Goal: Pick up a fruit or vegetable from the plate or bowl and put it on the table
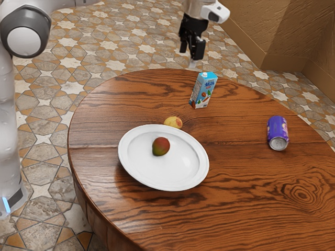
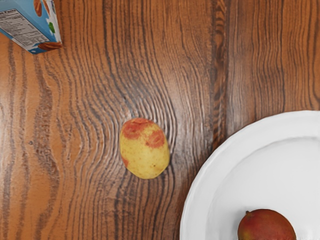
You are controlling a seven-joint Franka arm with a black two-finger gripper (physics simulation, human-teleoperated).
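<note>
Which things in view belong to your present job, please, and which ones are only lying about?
For the job:
- my gripper
- the white plate
- the red-green fruit on it
- the table
- the yellow-red piece on the table beside the plate, perhaps the one already taken out

Just lying about:
- the milk carton, upright
- the purple can, on its side

tbl (image 1: 246, 193) w/ plate (image 1: 125, 155), potato (image 1: 172, 122), carton (image 1: 203, 90), can (image 1: 277, 130)
</note>
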